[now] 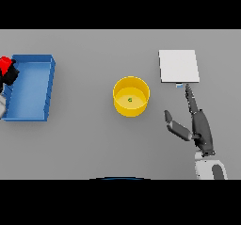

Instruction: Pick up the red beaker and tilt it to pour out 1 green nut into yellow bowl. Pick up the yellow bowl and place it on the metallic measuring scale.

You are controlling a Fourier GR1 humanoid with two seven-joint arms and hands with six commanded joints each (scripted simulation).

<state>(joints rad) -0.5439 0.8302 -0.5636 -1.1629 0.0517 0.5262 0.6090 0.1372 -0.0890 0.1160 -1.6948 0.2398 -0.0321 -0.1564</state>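
1 green nut (130, 100) in yellow bowl (131, 96) — blue tray (29, 87) left | scale (178, 66) right

Grey counter (89, 144), seen from above, carrying three items. At the left edge, a blue rectangular tray (29, 87) with raised walls, its long side running away from the viewer. Near the centre, a round yellow bowl (131, 96), upright, with a small green nut (130, 100) on its floor. To the right and slightly farther back, a flat, pale metallic measuring scale (178, 66), well apart from the bowl.
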